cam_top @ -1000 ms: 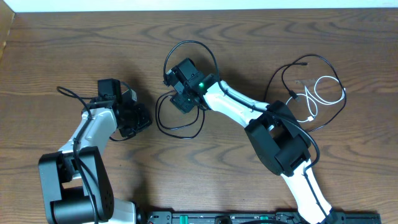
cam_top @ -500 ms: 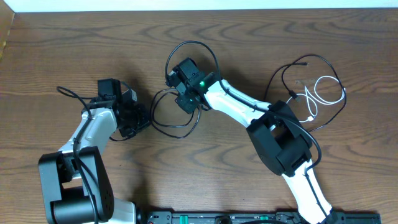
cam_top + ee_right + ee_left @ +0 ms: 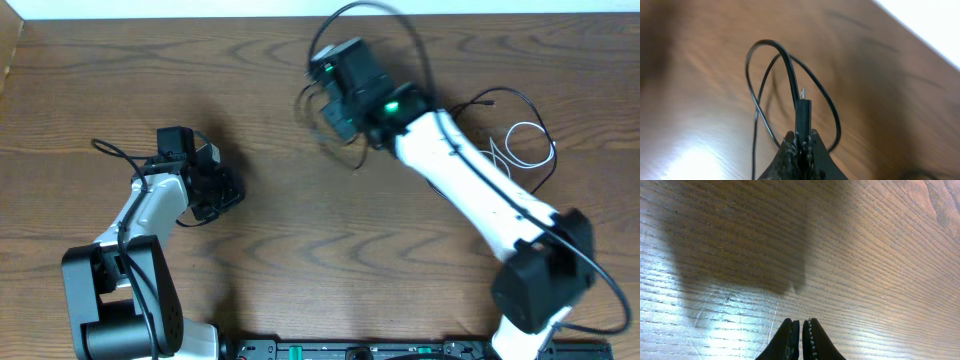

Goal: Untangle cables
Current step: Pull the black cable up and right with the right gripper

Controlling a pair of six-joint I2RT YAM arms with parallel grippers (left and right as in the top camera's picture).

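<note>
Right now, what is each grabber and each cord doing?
left gripper: shut, empty, just above the table.
right gripper: shut on the black cable.
black cable: looped, pinched at its plug end.
white cable: looped, lying on the table, not held.

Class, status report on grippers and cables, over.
Left gripper shut, empty. Right gripper shut on black cable at its plug, loops trailing. White cable on table, right side. Nothing in the way.
</note>
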